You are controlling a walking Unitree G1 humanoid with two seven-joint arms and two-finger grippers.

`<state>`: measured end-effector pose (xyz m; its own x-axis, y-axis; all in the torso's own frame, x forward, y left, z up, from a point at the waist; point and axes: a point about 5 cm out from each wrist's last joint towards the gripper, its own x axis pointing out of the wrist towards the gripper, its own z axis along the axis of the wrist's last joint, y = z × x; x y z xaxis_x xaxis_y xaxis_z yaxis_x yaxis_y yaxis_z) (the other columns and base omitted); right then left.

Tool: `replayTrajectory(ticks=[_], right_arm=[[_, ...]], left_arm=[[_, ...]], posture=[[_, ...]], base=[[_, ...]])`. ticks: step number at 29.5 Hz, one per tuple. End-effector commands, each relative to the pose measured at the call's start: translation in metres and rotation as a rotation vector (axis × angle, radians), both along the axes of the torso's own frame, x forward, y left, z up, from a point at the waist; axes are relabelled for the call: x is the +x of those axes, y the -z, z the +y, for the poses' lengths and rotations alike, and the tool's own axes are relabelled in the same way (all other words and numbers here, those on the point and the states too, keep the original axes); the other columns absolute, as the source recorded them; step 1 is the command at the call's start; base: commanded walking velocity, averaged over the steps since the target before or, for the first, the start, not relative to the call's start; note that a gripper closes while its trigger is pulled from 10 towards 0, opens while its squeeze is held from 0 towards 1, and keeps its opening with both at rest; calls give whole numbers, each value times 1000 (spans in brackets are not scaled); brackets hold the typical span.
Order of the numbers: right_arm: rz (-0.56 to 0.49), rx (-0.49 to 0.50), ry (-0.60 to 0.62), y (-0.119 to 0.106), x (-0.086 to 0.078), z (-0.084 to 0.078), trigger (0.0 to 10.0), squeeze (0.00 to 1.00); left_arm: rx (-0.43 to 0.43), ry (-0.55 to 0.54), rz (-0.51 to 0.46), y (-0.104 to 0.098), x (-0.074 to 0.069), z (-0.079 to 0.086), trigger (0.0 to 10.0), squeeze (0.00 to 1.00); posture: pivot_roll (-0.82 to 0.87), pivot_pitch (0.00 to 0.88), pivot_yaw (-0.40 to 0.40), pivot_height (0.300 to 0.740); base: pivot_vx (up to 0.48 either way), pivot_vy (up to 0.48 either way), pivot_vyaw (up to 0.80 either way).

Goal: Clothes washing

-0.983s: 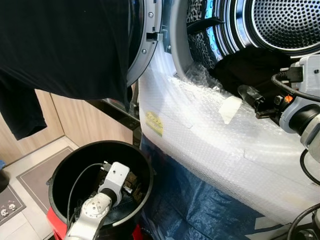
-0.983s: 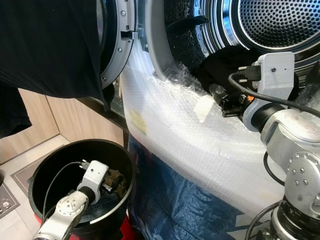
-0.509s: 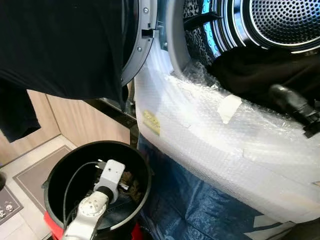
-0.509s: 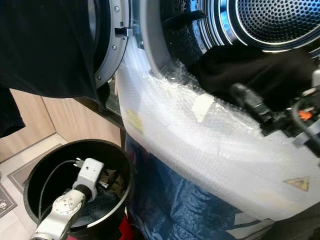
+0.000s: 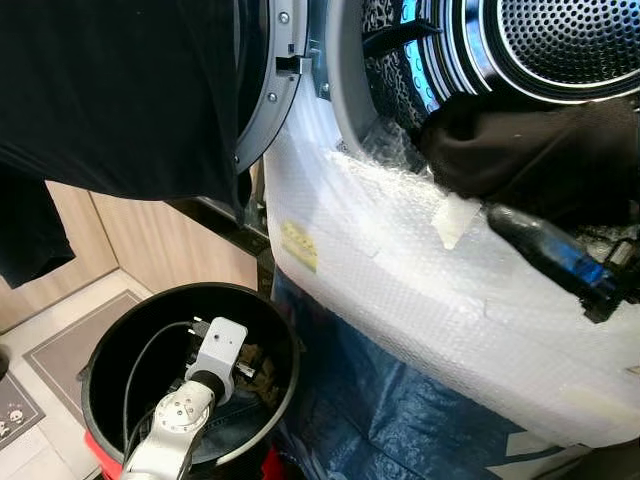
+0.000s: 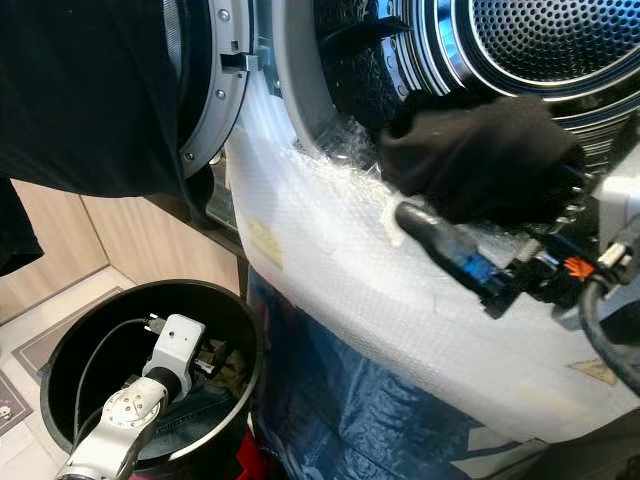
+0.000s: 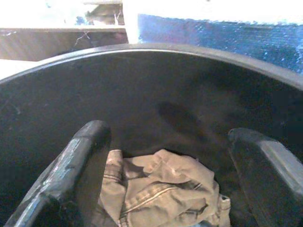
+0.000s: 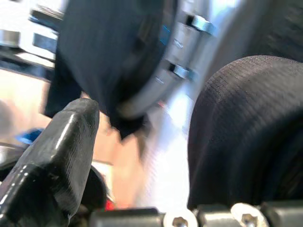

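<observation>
Bubble-wrapped washer (image 5: 420, 270) bears an unreadable yellow label (image 5: 302, 245).

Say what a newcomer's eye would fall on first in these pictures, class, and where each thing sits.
First comes the shiny washer drum at upper right, its front wrapped in bubble wrap, with the right gripper at its mouth against a dark garment. Next, the black bucket on the floor at lower left, where the left gripper hangs open over beige clothes. A black shirt drapes over the open door.
</observation>
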<state>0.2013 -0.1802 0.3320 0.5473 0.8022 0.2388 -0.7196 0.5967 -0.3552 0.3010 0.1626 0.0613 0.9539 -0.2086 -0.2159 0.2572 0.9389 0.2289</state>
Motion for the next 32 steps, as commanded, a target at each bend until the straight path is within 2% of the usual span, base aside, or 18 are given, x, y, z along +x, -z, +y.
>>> replayTrajectory(ticks=[1,4,7,9,10,12,13,14,15,16,17,18,19,20,22,26,29,32], right_arm=[[-20,-29,-84,-1,3,11,10000,0],[-28,-54,-133,-2,20,18,10000,0],[-64,-38,-164,-14,42,23,10000,0],[-74,-37,-165,-17,47,24,10000,0],[-108,-25,-160,-28,64,27,10000,0],[-119,-23,-156,-31,69,28,10000,0],[-139,7,-111,-39,80,27,10000,0],[-180,121,250,-66,120,14,10000,0],[-180,121,250,-66,120,14,10000,0],[-157,211,532,-80,143,-3,10000,0],[-69,297,960,-86,163,-40,10000,0],[-76,255,1092,-85,163,-56,10000,0],[-82,235,1135,-84,161,-63,10000,0],[-60,268,1077,-84,158,-60,10000,0],[-47,286,1056,-84,158,-59,10000,0],[-48,227,901,-76,152,-31,10000,0],[-2,271,765,-73,149,-15,10000,0],[20,284,722,-74,148,-11,10000,0]], left_arm=[[7,16,-5,-1,1,-5,10000,0],[5,20,-6,-2,2,-7,10000,0],[2,11,-15,-4,3,-6,10000,0],[2,8,-17,-5,3,-5,10000,0],[3,-1,-17,-5,3,-2,10000,0],[4,-3,-16,-5,3,-1,10000,0],[5,-4,-15,-5,3,0,10000,0],[10,-5,-15,-5,2,1,10000,0],[10,-5,-15,-5,2,1,10000,0],[11,-6,-15,-5,2,2,10000,0],[12,-11,-17,-5,2,3,10000,0],[11,-13,-18,-6,2,3,10000,0],[10,-13,-19,-6,2,2,10000,0],[9,-11,-19,-6,1,1,10000,0],[9,-10,-19,-6,1,1,10000,0],[7,-4,-13,-4,-1,-1,10000,0],[7,-1,-11,-4,0,-1,10000,0],[6,-1,-12,-5,0,-1,10000,0]], posture=[[4,80,-88,740],[16,75,-91,740],[22,73,-92,740],[22,73,-92,740],[42,67,-89,740],[45,65,-86,740],[44,66,-84,740],[53,67,-85,740],[53,67,-85,740],[54,70,-84,740],[45,71,-80,740],[47,71,-81,740],[53,74,-82,740],[54,75,-81,740],[54,75,-81,740],[47,77,-76,740],[47,77,-76,740],[45,76,-74,740]], base=[[0,0,0],[0,0,0],[0,0,0],[0,0,0],[0,0,0],[0,0,0],[0,0,0],[0,0,0],[0,0,0],[0,0,0],[0,0,0],[0,0,0],[0,0,0],[0,0,0],[0,0,0],[0,0,0],[0,0,0],[0,0,0]])
